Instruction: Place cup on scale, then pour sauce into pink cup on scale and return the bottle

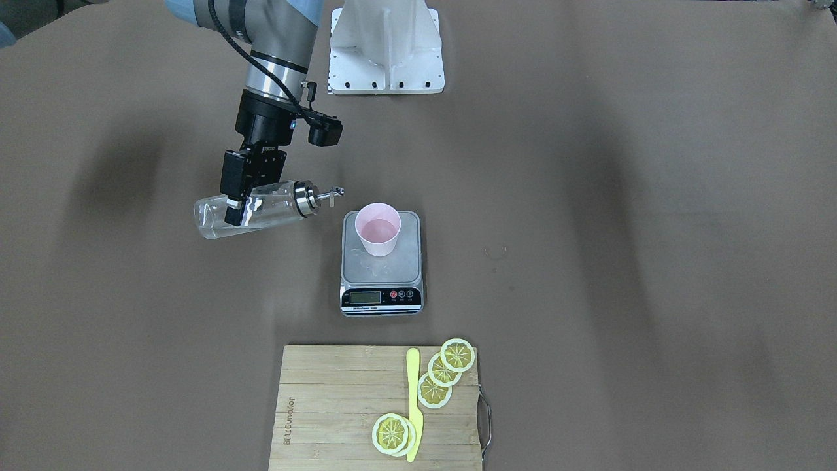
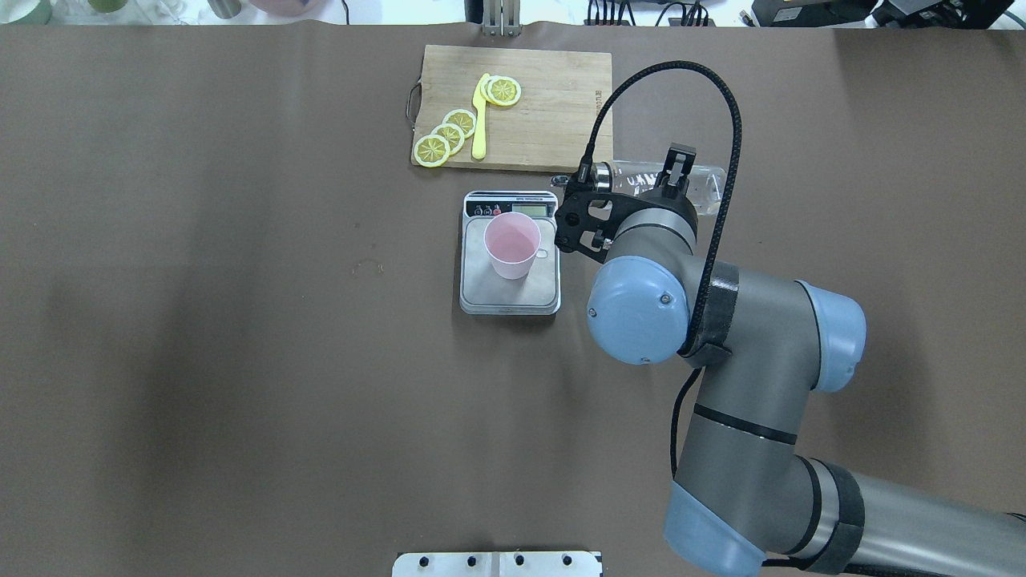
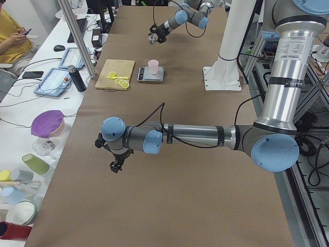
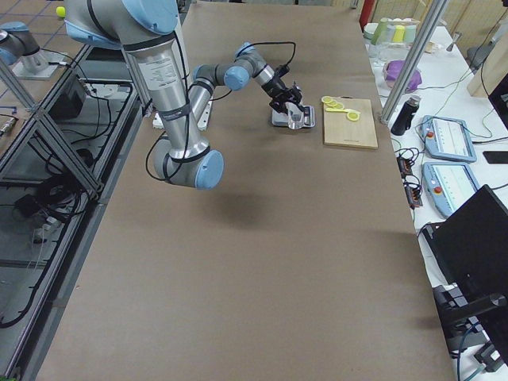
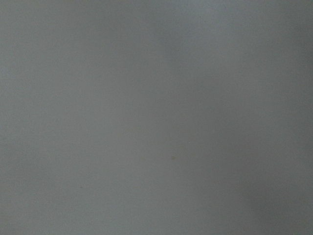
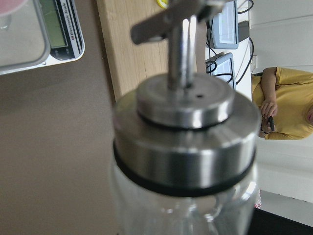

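Table: brown table cover (image 1: 588, 196) is lying over the whole worktop, and a person (image 3: 13, 38) is sitting at the side bench beyond it.
Scale: the scale (image 1: 409, 261) is sitting near the middle with its display facing away from the robot, probably so the operators can read it.
Cup: the cup (image 1: 377, 230) is standing upright on the scale's steel plate, toward the robot's end, so whatever goes in is being weighed. It seems to be holding a little liquid.
Droplets: clear droplets (image 1: 363, 258) are lying on the plate beside the cup.
Bottle: the bottle (image 1: 274, 201) is hanging in the air, tipped almost flat, with its spout (image 1: 325, 194) pointing at the cup but stopping short of the rim.
Right claw: the right claw (image 1: 239, 206) is clamping the bottle's glass body from above, mid-length, which is leaving the spout free for tipping.
Sauce: the sauce (image 1: 216, 222) is showing as clear liquid; none is visibly running out.
Left claw: the left claw (image 3: 117, 162) is hovering well apart from the scale; I cannot tell if it is apart or together.
Cutting board: the cutting board (image 1: 327, 405) is carrying lemon slices (image 1: 457, 354) and a yellow knife (image 1: 413, 399).
Writing: a brand mark is showing on the board, with print on the scale and bottle, all too small to read surely.
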You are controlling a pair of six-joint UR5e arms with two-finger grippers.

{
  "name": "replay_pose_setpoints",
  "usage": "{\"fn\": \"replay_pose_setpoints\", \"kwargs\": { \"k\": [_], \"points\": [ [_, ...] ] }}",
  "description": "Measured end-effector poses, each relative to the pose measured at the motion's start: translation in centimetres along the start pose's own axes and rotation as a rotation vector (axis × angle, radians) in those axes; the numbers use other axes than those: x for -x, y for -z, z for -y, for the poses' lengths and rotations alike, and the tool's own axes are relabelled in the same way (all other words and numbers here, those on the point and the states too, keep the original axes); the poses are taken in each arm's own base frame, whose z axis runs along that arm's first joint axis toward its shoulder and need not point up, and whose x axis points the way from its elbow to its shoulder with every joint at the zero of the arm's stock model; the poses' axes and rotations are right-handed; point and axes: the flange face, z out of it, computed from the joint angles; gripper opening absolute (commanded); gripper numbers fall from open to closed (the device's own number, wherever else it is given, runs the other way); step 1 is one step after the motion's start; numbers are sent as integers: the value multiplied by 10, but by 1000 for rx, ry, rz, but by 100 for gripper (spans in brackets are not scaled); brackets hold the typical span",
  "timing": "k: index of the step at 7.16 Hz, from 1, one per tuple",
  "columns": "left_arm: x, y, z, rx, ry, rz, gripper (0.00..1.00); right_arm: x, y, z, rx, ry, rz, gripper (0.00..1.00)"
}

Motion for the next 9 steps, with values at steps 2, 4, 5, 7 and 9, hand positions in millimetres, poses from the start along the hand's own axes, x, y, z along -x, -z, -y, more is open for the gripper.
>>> {"fn": "replay_pose_setpoints", "kwargs": {
  "k": [2, 4, 5, 7, 9],
  "points": [
    [1, 0, -1, 0, 2, 0, 99, 7, -8, 14, 23, 31, -36, 3],
    [1, -1, -1, 1, 5, -1, 99, 18, -16, 24, 39, 57, -64, 3],
    [2, -1, -2, 2, 6, -1, 99, 22, -18, 32, 45, 66, -74, 3],
    [3, -2, -2, 4, 9, -2, 99, 29, -23, 43, 55, 86, -101, 3],
    [4, -2, -3, 4, 12, -1, 99, 35, -26, 44, 65, 108, -128, 3]
  ]
}}
